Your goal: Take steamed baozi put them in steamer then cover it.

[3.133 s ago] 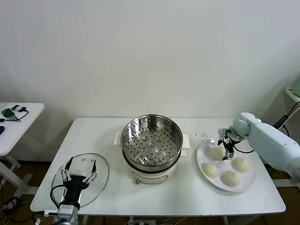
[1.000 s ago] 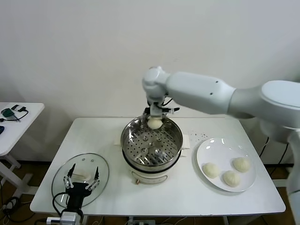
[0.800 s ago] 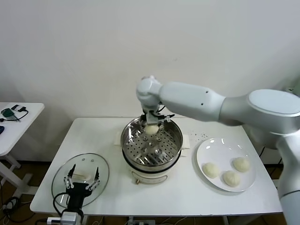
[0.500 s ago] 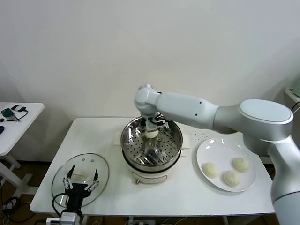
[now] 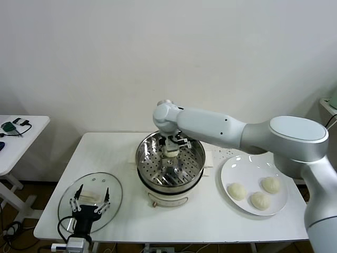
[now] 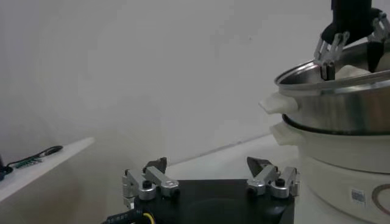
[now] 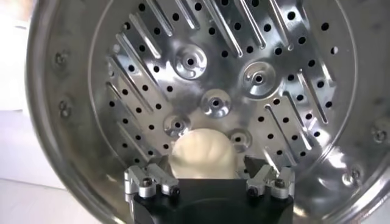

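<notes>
My right gripper [image 7: 209,176] hangs inside the round shiny stainless-steel steamer [image 5: 170,158], jaws spread apart around a cream-white dome-shaped baozi [image 7: 202,153] resting on the perforated tray. Three more cream-white buns [image 5: 260,200] lie on the flat white plate [image 5: 247,167]. My left gripper [image 6: 210,181], jaws apart, waits over the glass lid [image 5: 115,194].

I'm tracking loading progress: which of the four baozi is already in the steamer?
The baozi lying on the perforated tray of the steamer, directly between the open right gripper fingers. The other three baozi remain on the white plate.
</notes>
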Robot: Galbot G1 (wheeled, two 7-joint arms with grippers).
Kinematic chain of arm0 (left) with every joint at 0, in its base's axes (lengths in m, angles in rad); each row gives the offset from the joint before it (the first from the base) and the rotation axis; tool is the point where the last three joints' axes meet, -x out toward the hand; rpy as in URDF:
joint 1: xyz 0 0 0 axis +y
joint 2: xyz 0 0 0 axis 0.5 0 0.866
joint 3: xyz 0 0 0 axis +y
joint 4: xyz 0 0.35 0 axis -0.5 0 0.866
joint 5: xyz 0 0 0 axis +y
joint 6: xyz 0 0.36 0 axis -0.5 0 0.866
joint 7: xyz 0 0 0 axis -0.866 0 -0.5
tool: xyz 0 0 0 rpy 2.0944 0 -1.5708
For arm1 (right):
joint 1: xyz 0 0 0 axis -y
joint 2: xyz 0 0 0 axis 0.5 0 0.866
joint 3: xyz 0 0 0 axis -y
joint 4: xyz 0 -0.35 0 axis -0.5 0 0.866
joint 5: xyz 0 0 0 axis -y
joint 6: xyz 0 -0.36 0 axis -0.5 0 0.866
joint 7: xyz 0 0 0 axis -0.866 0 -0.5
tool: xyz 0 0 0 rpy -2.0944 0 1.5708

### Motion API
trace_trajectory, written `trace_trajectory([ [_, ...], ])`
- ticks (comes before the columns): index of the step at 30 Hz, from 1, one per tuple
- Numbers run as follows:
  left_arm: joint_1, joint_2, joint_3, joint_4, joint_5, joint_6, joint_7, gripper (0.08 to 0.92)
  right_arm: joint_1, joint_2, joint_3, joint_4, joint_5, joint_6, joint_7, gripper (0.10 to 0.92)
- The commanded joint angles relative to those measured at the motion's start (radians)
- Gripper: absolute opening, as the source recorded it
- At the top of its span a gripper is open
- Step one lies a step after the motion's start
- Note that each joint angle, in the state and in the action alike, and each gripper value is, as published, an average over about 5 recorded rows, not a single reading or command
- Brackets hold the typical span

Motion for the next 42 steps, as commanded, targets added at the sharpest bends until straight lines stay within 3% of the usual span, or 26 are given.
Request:
trace_trajectory([
  [1,-0.019,0.011,-0.018,-0.004,-0.003,0.009,-0.006,0.823,0.129,-0.110,-0.036,0.093,0.120,-0.019,0.021,0.823],
  [7,-0.020,0.029,-0.032,-0.011,-0.013,0.014,-0.010,0.823,0.296,-0.317,-0.164,0.199,0.402,-0.169,0.051,0.823],
  [12,-0.012,0.031,-0.027,-0.012,-0.016,0.009,-0.007,0.823,0.423,-0.476,-0.394,0.292,0.822,-0.506,0.168,0.823],
  [17,-0.006,0.039,-0.022,-0.030,-0.016,0.017,-0.009,0.823,0.346,-0.667,-0.365,0.338,0.966,-0.801,0.194,0.823],
  [21,0.005,0.047,-0.023,-0.050,-0.018,0.022,-0.010,0.823,0.206,-0.781,-0.256,0.340,0.984,-0.914,0.152,0.823],
  [26,0.016,0.048,-0.024,-0.057,-0.020,0.021,-0.009,0.823,0.042,-0.846,-0.170,0.315,0.928,-0.939,0.067,0.823],
  [42,0.037,0.041,-0.020,-0.046,-0.015,0.020,-0.014,0.823,-0.315,-0.761,0.015,0.172,0.675,-0.902,0.002,0.823],
])
